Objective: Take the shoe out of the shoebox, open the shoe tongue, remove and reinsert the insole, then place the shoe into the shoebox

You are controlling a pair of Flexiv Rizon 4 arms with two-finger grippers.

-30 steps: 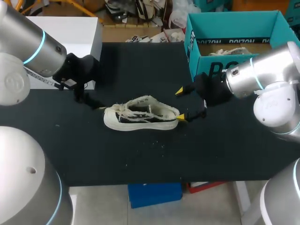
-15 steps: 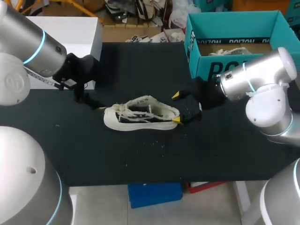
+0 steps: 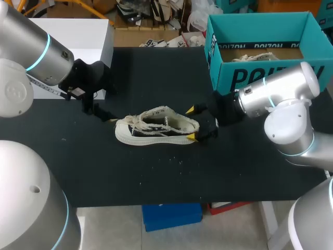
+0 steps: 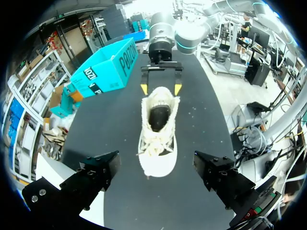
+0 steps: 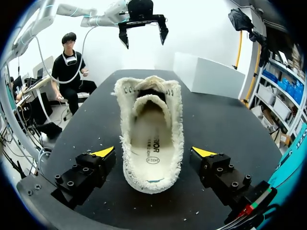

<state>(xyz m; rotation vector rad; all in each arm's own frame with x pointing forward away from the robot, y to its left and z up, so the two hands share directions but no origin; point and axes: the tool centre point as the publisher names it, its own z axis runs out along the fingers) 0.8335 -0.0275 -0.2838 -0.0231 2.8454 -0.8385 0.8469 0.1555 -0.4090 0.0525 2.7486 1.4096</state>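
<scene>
Shoe (image 3: pixel 156 126) lies heel-first between the released right end effector's (image 3: pixel 190 123) tips, untouched — left end effector (image 4: pixel 156 162), released too, beyond its toe.

Shoe (image 3: pixel 156 126) lies mid-counter (image 3: pixel 156 177), toe pointing at the left claw (image 3: pixel 98 109) near it. The right claw (image 3: pixel 191 123) straddles the heel, one finger either side, apart from it. The shoebox (image 3: pixel 250 78) stands behind, at the right rear.
</scene>
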